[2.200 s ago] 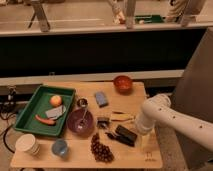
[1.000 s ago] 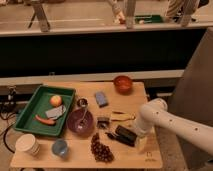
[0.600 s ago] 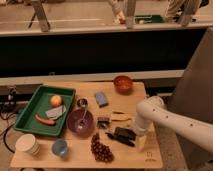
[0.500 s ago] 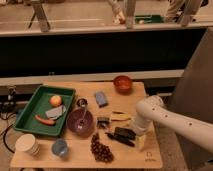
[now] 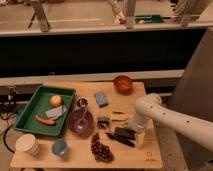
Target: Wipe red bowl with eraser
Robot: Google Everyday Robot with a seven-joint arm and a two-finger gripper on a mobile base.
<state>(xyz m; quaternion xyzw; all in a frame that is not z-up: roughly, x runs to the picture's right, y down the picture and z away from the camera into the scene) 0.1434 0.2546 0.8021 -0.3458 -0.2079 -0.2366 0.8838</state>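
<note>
Camera view has the gripper low over the eraser near the desk's front edge, spread or clamped I cannot tell, so it should seat squarely across the block's narrow sides before carrying it to the red bowl at the back.

Lab test table beside railings; claw at eraser.

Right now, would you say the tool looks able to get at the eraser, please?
Probably yes. The tool is already down at the black eraser, and nothing seems to lie between them. The grapes and purple bowl sit clear to the side.
</note>
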